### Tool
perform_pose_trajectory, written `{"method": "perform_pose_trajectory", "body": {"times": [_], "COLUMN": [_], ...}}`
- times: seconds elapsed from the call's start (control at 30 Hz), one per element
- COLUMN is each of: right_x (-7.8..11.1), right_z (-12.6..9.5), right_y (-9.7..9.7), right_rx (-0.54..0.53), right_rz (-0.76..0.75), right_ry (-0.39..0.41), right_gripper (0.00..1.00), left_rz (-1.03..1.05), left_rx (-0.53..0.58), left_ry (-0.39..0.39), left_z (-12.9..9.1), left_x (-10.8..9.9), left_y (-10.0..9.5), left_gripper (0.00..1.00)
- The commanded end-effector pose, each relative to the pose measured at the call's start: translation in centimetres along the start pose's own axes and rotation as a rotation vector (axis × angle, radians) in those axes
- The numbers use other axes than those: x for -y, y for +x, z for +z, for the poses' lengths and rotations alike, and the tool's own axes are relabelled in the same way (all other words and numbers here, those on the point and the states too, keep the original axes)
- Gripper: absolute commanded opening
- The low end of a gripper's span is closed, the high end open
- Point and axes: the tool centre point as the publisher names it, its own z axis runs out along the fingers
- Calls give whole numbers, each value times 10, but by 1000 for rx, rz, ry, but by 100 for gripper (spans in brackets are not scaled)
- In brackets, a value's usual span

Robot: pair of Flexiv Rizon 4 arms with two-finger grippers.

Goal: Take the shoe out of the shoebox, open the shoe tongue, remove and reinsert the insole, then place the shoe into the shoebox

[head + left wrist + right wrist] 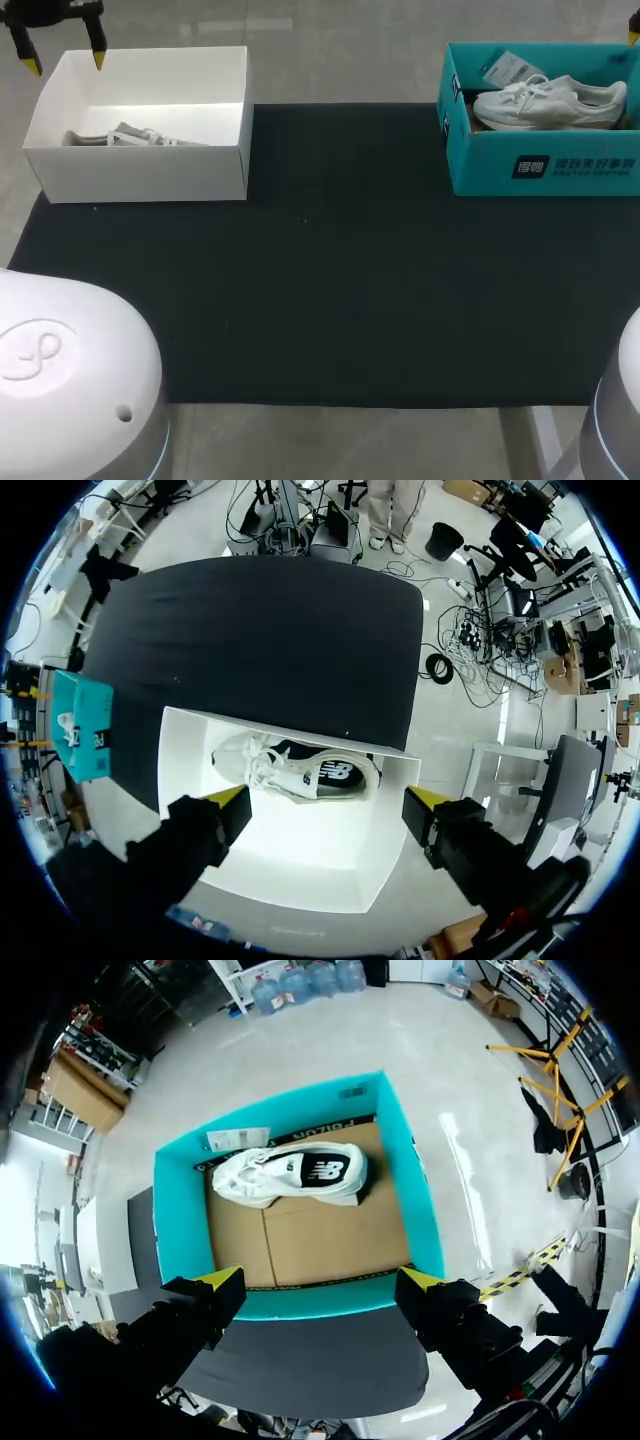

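Desk first, dark-topped, with a shoebox at each far corner: white shoebox on the left, teal shoebox on the right, well apart. One shoe to each box, both pale. First shoe in the white shoebox, tucked along the near wall on the robot's side, long axis running with that wall. Second shoe in the teal shoebox, lying toward the far wall, long axis likewise along it.

Left claw above the white shoebox, spread wide, gripping nothing. Right claw above the teal shoebox, equally wide, equally empty. Each far nearer to its own box than to the other (no case for reaching across).

Crux, judged from the wrist views: each shoe ahead of and below its claw, lengthwise parallel to the line from one yellow fingertip to its partner. Closed as now oriented, likely to meet toe and heel rather than the two sides. Probably in need of a quarter turn at the wrist, plus a shift forward over the shoe, before any descent.
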Motion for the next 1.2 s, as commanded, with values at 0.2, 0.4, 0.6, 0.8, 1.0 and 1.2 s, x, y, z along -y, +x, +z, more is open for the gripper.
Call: {"method": "perform_pose_trajectory", "body": {"times": [0.2, 0.4, 0.6, 0.8, 1.0, 1.2], "right_x": [-37, -51, -62, -63, -63, -63], "right_z": [31, 57, 75, 77, 77, 77], "right_y": [4, -2, -14, -18, -18, -18], "right_rx": [51, 140, 183, 149, 149, 149], "right_rz": [120, 175, 194, 216, 216, 216], "right_ry": [-14, -36, -12, -10, -10, -10], "right_gripper": [100, 100, 100, 100, 100, 100], "left_rz": [1, 1, 1, 1, 1, 1], "left_rx": [-1, -1, -1, -1, -1, -1], "left_ry": [0, 0, 0, 0, 0, 0], "left_z": [0, 0, 0, 0, 0, 0], "left_x": [0, 0, 0, 0, 0, 0], "left_y": [0, 0, 0, 0, 0, 0], "left_gripper": [100, 100, 100, 100, 100, 100]}}
